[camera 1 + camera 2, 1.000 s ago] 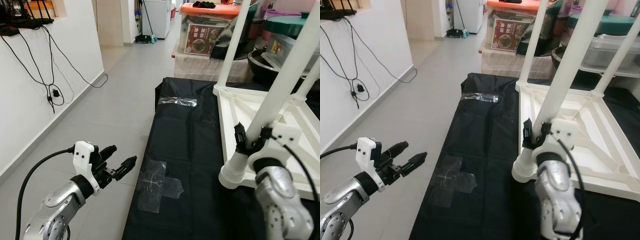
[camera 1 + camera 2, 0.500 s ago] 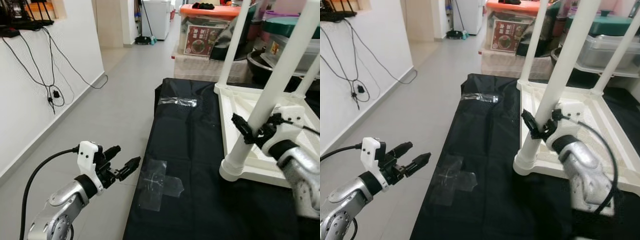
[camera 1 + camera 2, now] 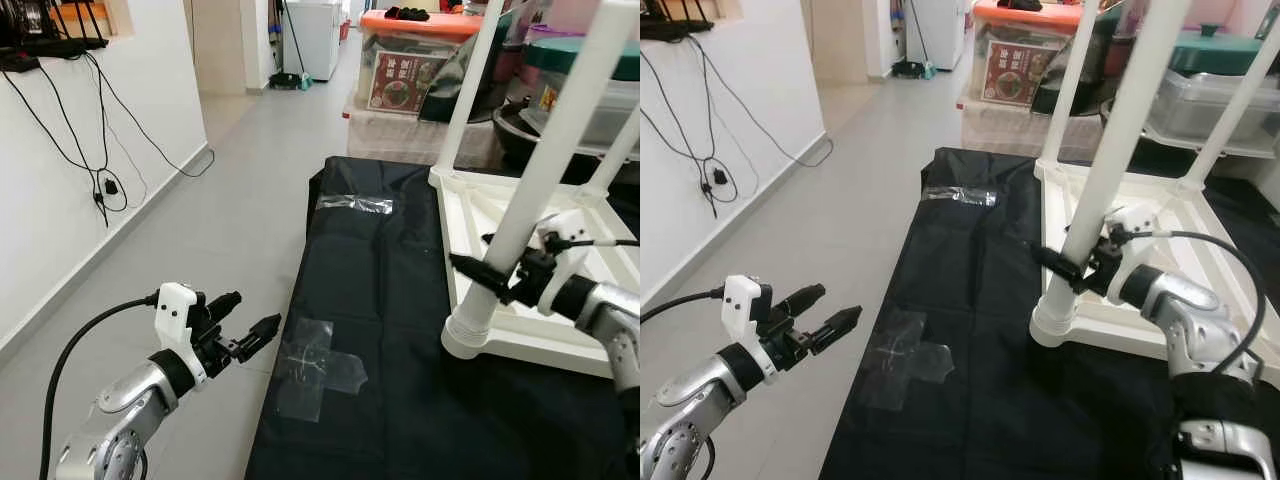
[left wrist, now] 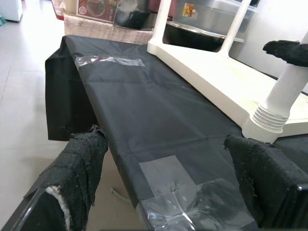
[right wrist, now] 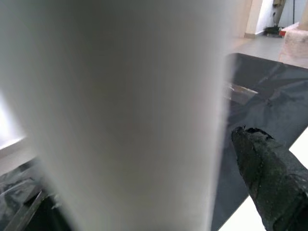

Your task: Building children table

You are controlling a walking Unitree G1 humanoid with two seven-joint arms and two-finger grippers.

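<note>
Grey floor tiles run down a hallway past a white wall hung with black cables, and over a raised work surface beside them lies a black fabric sheet (image 3: 380,300), matt and creased, patched with clear tape, most likely spread to protect that surface and the plastic during assembly. On the sheet rests the upside-down white plastic children's table (image 3: 540,240), its ribbed underside facing up and its smooth round white legs rising from ringed sockets at the corners; turned over like this, the sockets are reachable from above.

The right gripper (image 3: 1068,268) is at the nearest white table leg (image 3: 540,170), low on the tube and just above its ringed socket (image 3: 468,335). Its jaws stand either side of the leg, spread a little wider than the tube and seemingly loose about it; whether a pad touches the plastic cannot be told. In the right wrist view the pale leg sits blurred right before the lens, with one rough black finger (image 5: 269,173) beside it. I judge the arm is seating or steadying this leg, held low where the tube meets the socket for most control.

The left gripper (image 3: 243,330) hovers over bare floor just off the sheet's edge, well apart from the table, its jaws parted and empty; its fingertips (image 4: 86,159) look frayed and fibrous.
</note>
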